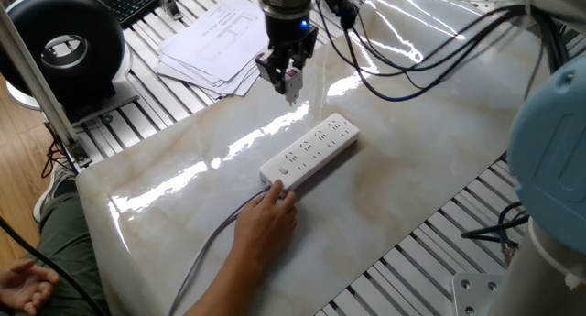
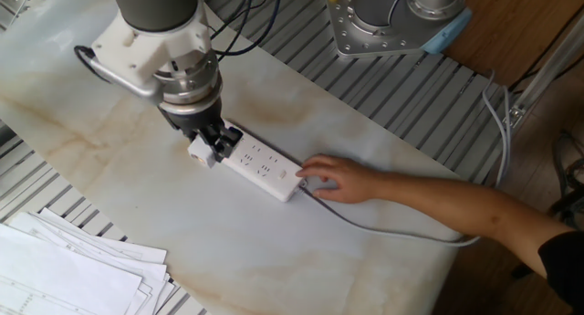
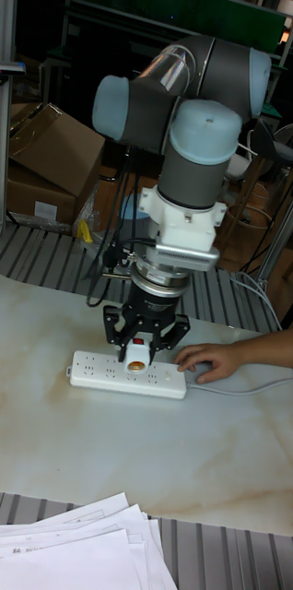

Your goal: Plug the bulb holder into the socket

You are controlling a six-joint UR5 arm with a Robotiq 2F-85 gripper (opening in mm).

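My gripper (image 1: 291, 80) (image 2: 206, 148) (image 3: 139, 353) is shut on the bulb holder (image 1: 292, 78) (image 2: 200, 151) (image 3: 138, 350), a small white plug-in piece with a red mark. It hangs above the table, beside the socket, on the side of the papers. The socket (image 1: 309, 150) (image 2: 259, 162) (image 3: 128, 361) is a long white power strip lying flat on the marble table. A person's hand (image 1: 268, 217) (image 2: 339, 179) (image 3: 206, 358) holds its switch end, where the grey cable (image 1: 206, 255) leaves it.
A stack of papers (image 1: 211, 47) (image 2: 73, 274) (image 3: 73, 551) lies at the table edge. A black round device (image 1: 64, 46) stands off the table. Black cables (image 1: 412, 50) trail from the arm. The arm's own base (image 2: 392, 18) sits beyond the table.
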